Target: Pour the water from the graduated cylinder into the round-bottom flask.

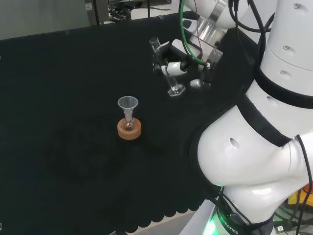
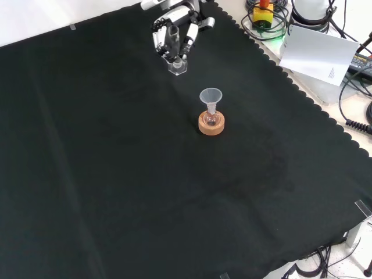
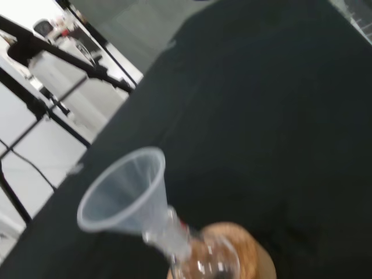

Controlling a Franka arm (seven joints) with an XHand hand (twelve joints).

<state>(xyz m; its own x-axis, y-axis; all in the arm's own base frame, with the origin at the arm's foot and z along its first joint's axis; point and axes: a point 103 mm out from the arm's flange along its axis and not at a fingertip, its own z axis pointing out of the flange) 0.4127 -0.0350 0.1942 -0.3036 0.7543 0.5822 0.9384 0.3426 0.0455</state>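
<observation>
The hand (image 1: 183, 66) has its fingers curled round the graduated cylinder (image 1: 168, 73), clamped on its clear tube. In the head view the cylinder leans a little, its hexagonal foot (image 1: 175, 90) hanging below the fingers; the foot is clear of the cloth. In the front view the same clear foot (image 2: 177, 67) shows just beneath the hand (image 2: 174, 32).

The round-bottom flask (image 1: 129, 124) sits in a cork ring stand (image 1: 129, 130), apart from the hand: to its lower left in the head view, below and to its right in the front view. A clear plastic funnel (image 1: 127, 104) stands upright in the flask's neck.

The table (image 2: 116, 174) is covered with black cloth, and the cloth's scalloped edge (image 2: 302, 93) runs past the hand in the front view. Beyond that edge lie a white sheet of paper (image 2: 318, 54) and black cables (image 2: 354, 104). In the wrist view the funnel (image 3: 125, 195) shows large, with black tripod legs (image 3: 52, 64) and a pale floor beyond the cloth.
</observation>
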